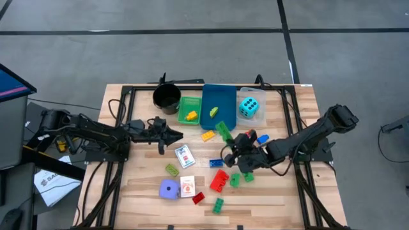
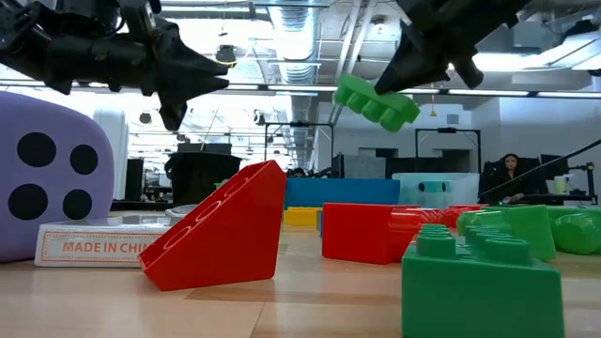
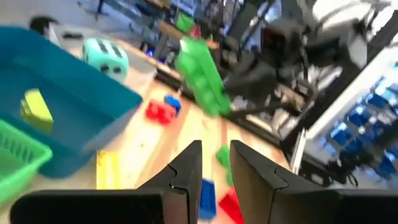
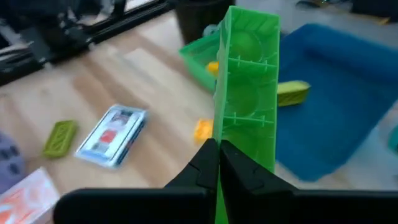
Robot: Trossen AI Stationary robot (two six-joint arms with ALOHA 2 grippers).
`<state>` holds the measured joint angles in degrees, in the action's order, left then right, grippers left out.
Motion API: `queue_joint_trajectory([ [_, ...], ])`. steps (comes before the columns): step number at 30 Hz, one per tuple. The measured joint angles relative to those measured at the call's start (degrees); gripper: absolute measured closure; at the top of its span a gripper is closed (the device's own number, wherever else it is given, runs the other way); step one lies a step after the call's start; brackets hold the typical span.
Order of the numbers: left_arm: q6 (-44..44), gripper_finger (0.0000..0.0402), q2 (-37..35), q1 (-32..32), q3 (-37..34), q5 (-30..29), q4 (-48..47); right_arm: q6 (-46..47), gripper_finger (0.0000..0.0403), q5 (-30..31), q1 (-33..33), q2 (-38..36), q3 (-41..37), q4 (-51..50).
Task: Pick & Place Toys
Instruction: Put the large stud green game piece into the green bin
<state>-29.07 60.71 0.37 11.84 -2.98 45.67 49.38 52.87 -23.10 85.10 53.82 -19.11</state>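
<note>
One green brick [image 4: 246, 93] in right claw [image 4: 217, 152]

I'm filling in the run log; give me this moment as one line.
right gripper: shut on long green brick, lifted near blue tray | left gripper: empty, above table | dice, card packs: on table

Free room and obstacles on the table [image 1: 128, 185]
Front-left corner bare; loose bricks [image 1: 218, 181] crowd the front centre; trays [image 1: 218, 105] and black cup [image 1: 167, 98] block the back edge.

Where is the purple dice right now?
In the high view the purple dice sits on the table's near left part, right beside a white card pack, with a small green brick just behind it.
</note>
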Motion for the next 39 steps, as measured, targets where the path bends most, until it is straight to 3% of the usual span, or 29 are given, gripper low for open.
queue_joint_trajectory([
  [6, 0.0, 0.0325, 0.0, -3.6, 0.0, 0.0, -3.9, -5.2, 0.0403, 1.6, 4.9, 0.0, 0.1, -0.7],
  [11, 0.2, 0.0325, 0.0, -4.0, 0.0, 0.4, -0.1, -11.2, 0.0403, 1.4, 10.4, 0.0, 0.1, 0.5],
  [15, 4.7, 0.0325, 0.0, -3.9, 0.0, 4.6, 3.2, -18.1, 0.0403, 0.6, 15.0, 0.0, 0.1, 4.9],
  [19, 9.1, 0.0325, 0.0, -4.0, 0.0, 8.4, 8.8, -23.7, 0.0403, -6.8, 20.4, 0.0, 0.1, 11.1],
  [23, 14.3, 0.0325, 0.0, -3.6, 0.0, 8.6, 10.9, -29.0, 0.0403, -14.5, 23.9, 0.4, 0.1, 17.0],
  [26, 18.0, 0.0325, 0.0, -2.6, 0.0, 2.9, 11.5, -31.8, 0.0403, -19.5, 24.3, 0.4, 0.1, 18.7],
  [32, 25.1, 0.0325, 0.0, 0.2, 0.0, -12.4, 10.2, -34.5, 0.0403, -20.1, 21.6, 0.4, 0.1, 20.2],
  [39, 25.5, 0.0324, 0.0, 1.9, 0.0, -13.5, 9.2, -40.2, 0.0403, -23.1, 17.5, 0.4, 0.1, 24.1],
])
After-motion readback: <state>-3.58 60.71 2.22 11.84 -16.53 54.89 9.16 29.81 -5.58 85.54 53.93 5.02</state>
